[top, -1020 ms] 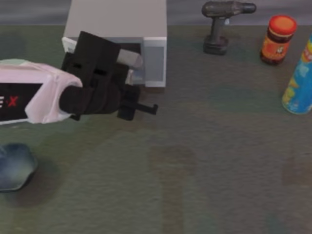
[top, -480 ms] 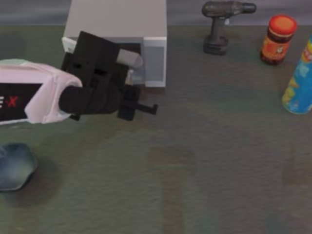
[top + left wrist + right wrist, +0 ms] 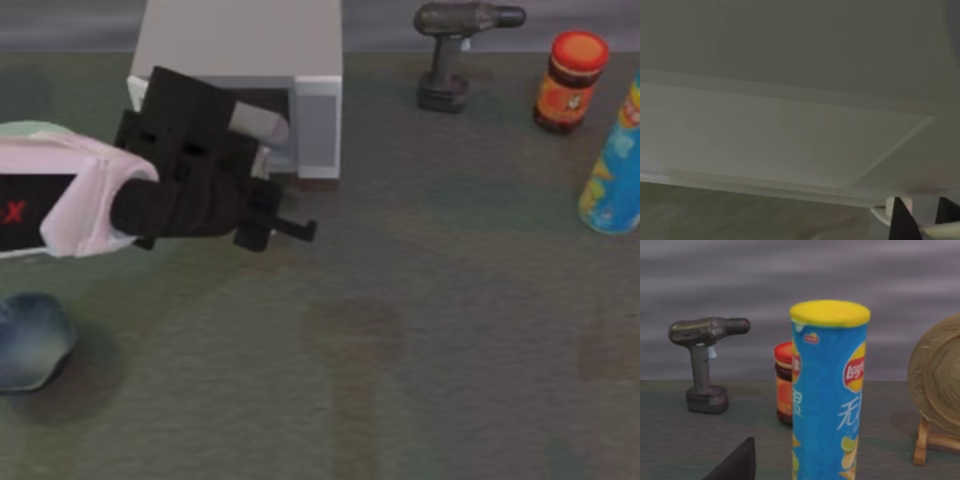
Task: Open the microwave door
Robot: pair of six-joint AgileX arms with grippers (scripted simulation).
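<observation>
The silver-grey microwave [image 3: 240, 40] stands at the back left of the table. Its door [image 3: 790, 135] fills the left wrist view from very close; in the top view my arm covers most of it, and only its pale left edge [image 3: 140, 92] and a dark gap behind it show. My left gripper [image 3: 268, 150] reaches over the microwave's front. In the left wrist view the left gripper [image 3: 923, 217] has its dark fingertips [image 3: 900, 222] closed around the door's white handle [image 3: 905, 202]. My right gripper [image 3: 737, 465] shows only as a dark wedge, parked at the table's right.
A grey drill [image 3: 455, 50], a red-lidded jar [image 3: 568, 80] and a blue chips can [image 3: 615, 170] stand at the back right. A blue-grey lump [image 3: 30, 340] lies at the front left. A round wooden plaque on a stand [image 3: 937, 390] stands beside the can.
My left gripper has shifted slightly to the left and towards the table's front, and the handle has moved with it, so the door has swung out a little.
</observation>
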